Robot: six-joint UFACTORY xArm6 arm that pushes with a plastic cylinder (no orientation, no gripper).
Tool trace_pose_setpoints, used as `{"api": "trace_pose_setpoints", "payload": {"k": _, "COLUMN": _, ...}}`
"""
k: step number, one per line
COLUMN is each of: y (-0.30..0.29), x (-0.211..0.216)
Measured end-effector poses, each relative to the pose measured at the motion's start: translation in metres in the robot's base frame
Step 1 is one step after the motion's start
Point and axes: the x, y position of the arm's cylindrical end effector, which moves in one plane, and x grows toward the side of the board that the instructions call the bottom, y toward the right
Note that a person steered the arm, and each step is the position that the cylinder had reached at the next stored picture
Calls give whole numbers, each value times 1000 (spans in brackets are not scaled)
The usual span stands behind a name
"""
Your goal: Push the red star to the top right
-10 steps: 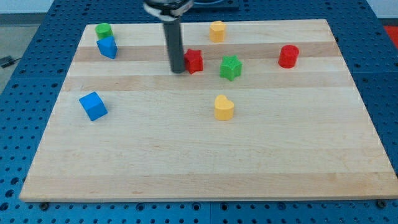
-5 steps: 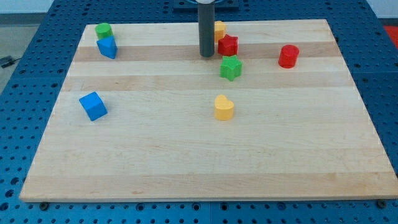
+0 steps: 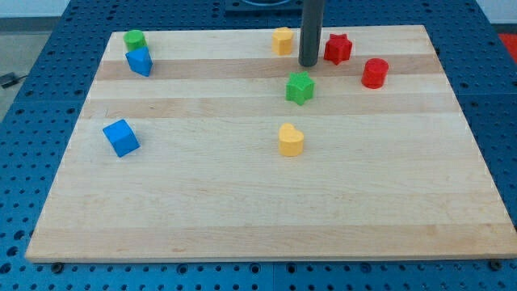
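The red star (image 3: 338,48) lies near the top of the wooden board (image 3: 266,218), right of centre. My tip (image 3: 308,64) rests on the board just left of the red star, a small gap between them. The dark rod rises from it out of the view's top. A red cylinder (image 3: 374,73) sits below and right of the red star. A green star (image 3: 300,87) lies just below my tip. A yellow block (image 3: 282,40) sits left of the rod near the top edge.
A yellow heart-like block (image 3: 291,140) lies at the board's middle. A blue cube (image 3: 121,137) is at the left. A green block (image 3: 134,39) and a blue block (image 3: 139,61) sit together at the top left corner.
My tip has moved right and slightly up, pushing the red star from the left of the green star to a spot near the top edge, right of the yellow block.
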Motion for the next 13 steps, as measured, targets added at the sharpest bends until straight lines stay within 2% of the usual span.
{"api": "trace_pose_setpoints", "payload": {"k": 1, "y": 5, "x": -8}}
{"api": "trace_pose_setpoints", "payload": {"k": 3, "y": 71, "x": -36}}
{"api": "trace_pose_setpoints", "payload": {"k": 4, "y": 82, "x": -40}}
{"api": "trace_pose_setpoints", "payload": {"k": 8, "y": 73, "x": -31}}
{"api": "trace_pose_setpoints", "payload": {"k": 11, "y": 139, "x": -30}}
{"api": "trace_pose_setpoints", "payload": {"k": 13, "y": 91, "x": 7}}
